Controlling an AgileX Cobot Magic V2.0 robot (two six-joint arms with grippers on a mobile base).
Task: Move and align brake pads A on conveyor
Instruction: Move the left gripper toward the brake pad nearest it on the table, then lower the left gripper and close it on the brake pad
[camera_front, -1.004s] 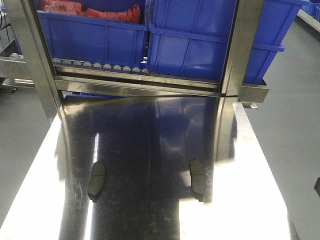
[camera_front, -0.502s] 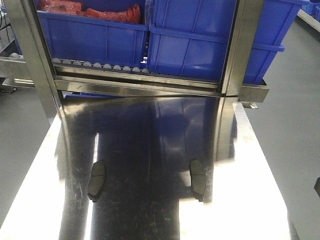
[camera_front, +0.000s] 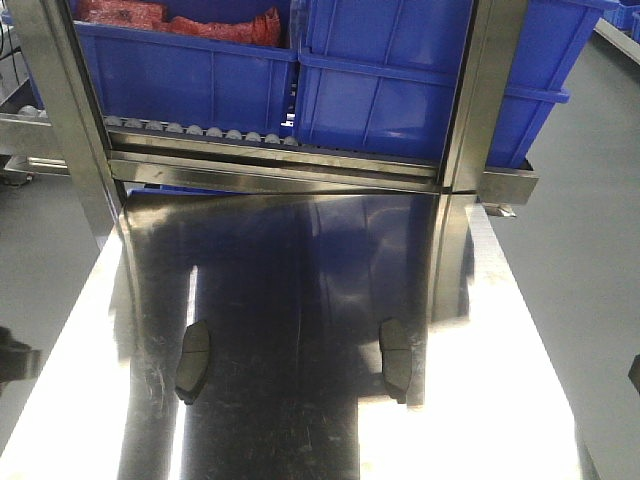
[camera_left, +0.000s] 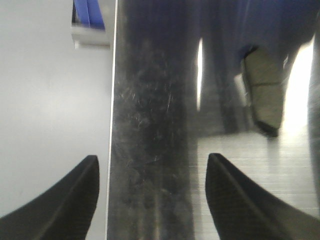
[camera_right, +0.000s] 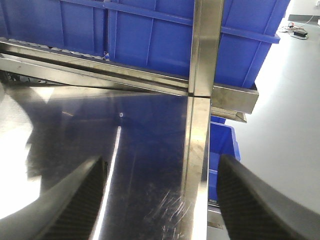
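Two brake pads lie flat on the shiny steel table top (camera_front: 300, 280), a left pad (camera_front: 194, 360) and a right pad (camera_front: 396, 358), both lengthwise and about level with each other. The left wrist view shows the left pad (camera_left: 264, 95) ahead and to the right of my left gripper (camera_left: 152, 157), which is open and empty over the table's left edge. My right gripper (camera_right: 162, 160) is open and empty above the table's right side, near a steel post (camera_right: 200, 100). The conveyor is at the table's far end, under the blue bins.
Blue bins (camera_front: 190, 75) (camera_front: 420, 80) sit on a roller rack (camera_front: 200, 130) at the table's far end, one holding red items (camera_front: 180, 20). Steel posts (camera_front: 70, 110) (camera_front: 475, 100) frame the rack. Grey floor (camera_front: 580, 260) lies on both sides of the table.
A dark part of my left arm has come into the front view at the left edge. The pads have not moved.
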